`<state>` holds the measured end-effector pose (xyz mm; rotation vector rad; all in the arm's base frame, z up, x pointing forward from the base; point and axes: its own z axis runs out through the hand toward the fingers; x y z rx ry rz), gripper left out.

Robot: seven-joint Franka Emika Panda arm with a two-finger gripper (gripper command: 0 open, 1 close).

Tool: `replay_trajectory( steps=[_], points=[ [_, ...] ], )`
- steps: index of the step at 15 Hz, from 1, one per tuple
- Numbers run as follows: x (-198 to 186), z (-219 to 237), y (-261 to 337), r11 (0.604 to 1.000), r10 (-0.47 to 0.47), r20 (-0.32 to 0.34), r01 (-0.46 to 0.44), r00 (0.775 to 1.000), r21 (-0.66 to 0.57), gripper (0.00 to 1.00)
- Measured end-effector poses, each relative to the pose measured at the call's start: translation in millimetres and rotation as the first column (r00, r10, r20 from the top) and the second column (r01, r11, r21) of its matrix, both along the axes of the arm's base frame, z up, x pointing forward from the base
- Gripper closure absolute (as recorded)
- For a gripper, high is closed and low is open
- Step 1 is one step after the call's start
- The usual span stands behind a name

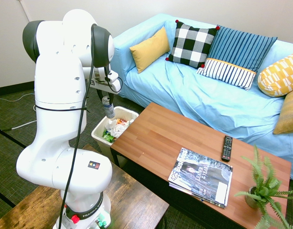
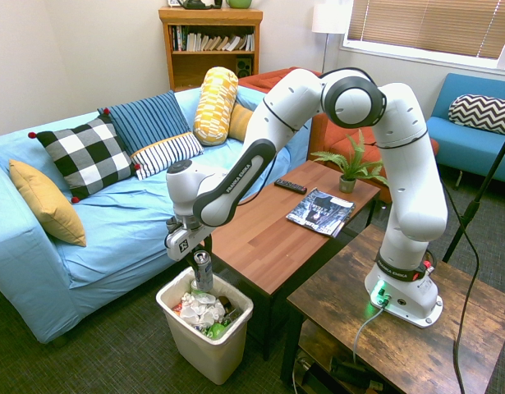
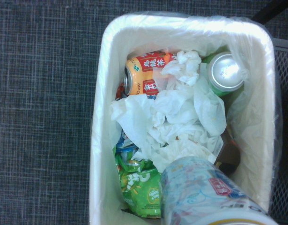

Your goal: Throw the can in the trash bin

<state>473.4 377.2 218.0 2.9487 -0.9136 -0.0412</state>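
Can [image 2: 203, 271] hangs slightly tilted over trash bin [image 2: 204, 325], claw [image 2: 200, 248] pinched onto its upper end; crumpled white tissue [image 3: 170, 117] lies below.

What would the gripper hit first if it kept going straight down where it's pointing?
Probably the held can would meet the crumpled white tissues inside the trash bin first, though depth is unclear.

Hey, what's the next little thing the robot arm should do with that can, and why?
Probably open the gripper and let the can drop: it is gripped near its top, hanging upright over the bin, with its lower end seemingly above the crumpled paper.
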Motion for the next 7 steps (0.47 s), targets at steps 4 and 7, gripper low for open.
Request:
replay_trajectory(
  steps=[4, 7],
  points=[
    [4.3, -10.5, 0.0, 1.0, -0.004, -0.009, 0.004, 1.0, -0.007, 0.0],
    [7.7, -2.6, -0.3, 1.0, -0.009, -0.004, 0.009, 1.0, -0.003, 0.0]
  ],
)
